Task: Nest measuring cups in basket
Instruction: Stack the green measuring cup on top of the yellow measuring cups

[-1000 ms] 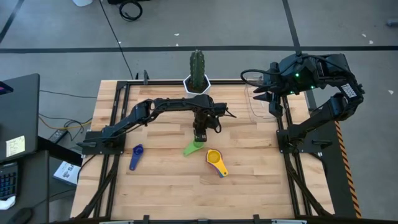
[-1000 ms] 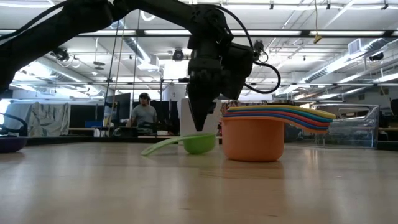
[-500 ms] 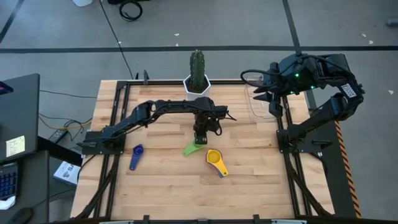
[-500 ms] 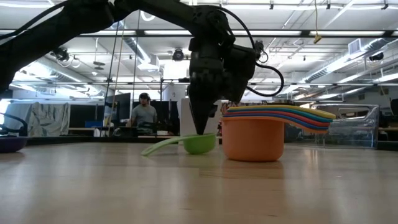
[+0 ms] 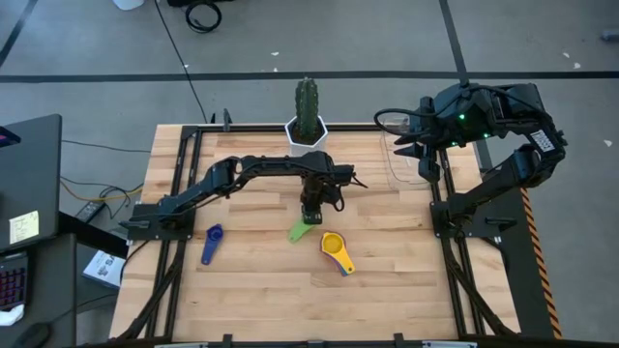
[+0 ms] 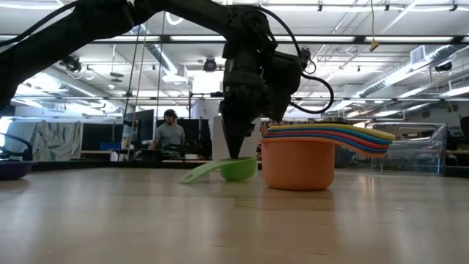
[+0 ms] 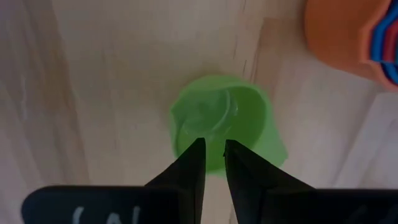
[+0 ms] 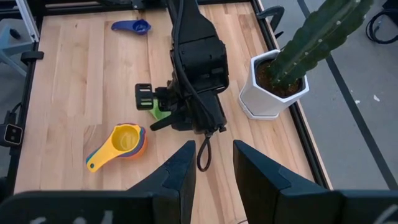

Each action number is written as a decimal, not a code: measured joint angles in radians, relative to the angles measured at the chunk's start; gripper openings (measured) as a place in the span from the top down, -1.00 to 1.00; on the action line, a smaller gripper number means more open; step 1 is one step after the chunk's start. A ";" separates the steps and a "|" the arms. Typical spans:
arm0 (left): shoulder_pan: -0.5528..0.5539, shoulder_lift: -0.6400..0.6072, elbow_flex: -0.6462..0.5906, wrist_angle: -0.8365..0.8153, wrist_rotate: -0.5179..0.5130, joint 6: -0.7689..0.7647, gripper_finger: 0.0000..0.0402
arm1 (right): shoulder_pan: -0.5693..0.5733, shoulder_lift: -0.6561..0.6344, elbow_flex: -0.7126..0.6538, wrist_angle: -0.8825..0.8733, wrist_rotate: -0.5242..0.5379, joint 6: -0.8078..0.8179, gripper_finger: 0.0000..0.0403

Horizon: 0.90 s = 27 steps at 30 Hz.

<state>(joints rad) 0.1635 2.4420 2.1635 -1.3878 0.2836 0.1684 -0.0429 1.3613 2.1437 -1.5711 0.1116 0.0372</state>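
The green measuring cup [image 5: 298, 232] rests on its bowl near the table's middle, its handle slanting down and away from the stack [image 6: 201, 172]. My left gripper [image 5: 309, 217] stands over it, part open. To the right, several nested cups [image 5: 334, 246] sit in the orange one [image 6: 297, 165], yellow on top. A blue cup [image 5: 212, 236] lies toward the left edge. My right gripper [image 5: 426, 162] hangs open above the clear basket [image 5: 397, 179] at the far right. My left gripper [image 7: 212, 146] comes from above, pointing straight down, and reaches the green cup at the rim of its bowl [image 7: 212, 134], on the side where the handle starts. The bowl's bottom stays on the table [image 6: 239, 178] and the handle tilts downward.
A white faceted pot with a green cactus [image 5: 308, 130] stands at the far edge, behind the left arm. Black frame rails run along both table sides [image 5: 179, 193]. Bare wood lies near the front edge [image 5: 290, 300]. A person sits in the room beyond [image 6: 170, 136].
The left gripper has edged a little toward the stacked cups. The green cup has slid with it, and its handle end now sits closer to the bowl's earlier place. The right arm has kept still.
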 joint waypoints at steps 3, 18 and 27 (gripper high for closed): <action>0.006 0.000 0.000 0.019 0.000 -0.008 0.67 | 0.000 0.000 0.000 0.000 0.000 0.000 0.45; 0.037 -0.063 0.002 0.013 -0.048 -0.047 0.67 | 0.000 0.000 0.000 0.000 0.000 -0.007 0.45; 0.015 -0.053 0.001 0.077 -0.060 -0.044 0.67 | 0.000 0.000 0.000 0.000 0.000 -0.007 0.45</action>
<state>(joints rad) 0.1785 2.3890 2.1643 -1.3112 0.2240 0.1244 -0.0429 1.3611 2.1437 -1.5711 0.1116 0.0301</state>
